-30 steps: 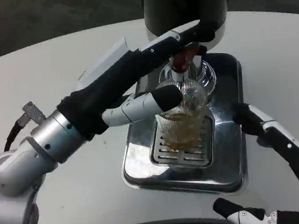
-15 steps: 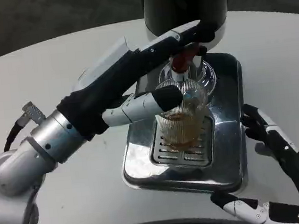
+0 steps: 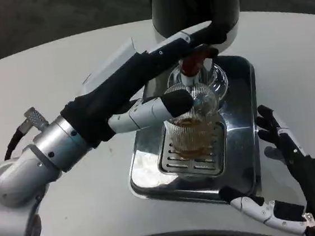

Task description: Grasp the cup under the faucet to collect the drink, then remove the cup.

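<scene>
A ribbed glass cup holding amber drink stands on the drip grate under the faucet with a red lever. My left hand reaches in from the left. Its long fingers lie over the top of the faucet, against the dark dispenser. Its thumb hovers above the cup's left side near the rim. My right hand is at the lower right, beside the tray's right edge, fingers spread and holding nothing, apart from the cup.
The steel tray sits on the round white table. The tall dispenser stands at the back of the tray. The table's near edge curves along the bottom of the picture.
My right hand has come down along the tray's right side and spread its fingers. My left hand and the cup have stayed put.
</scene>
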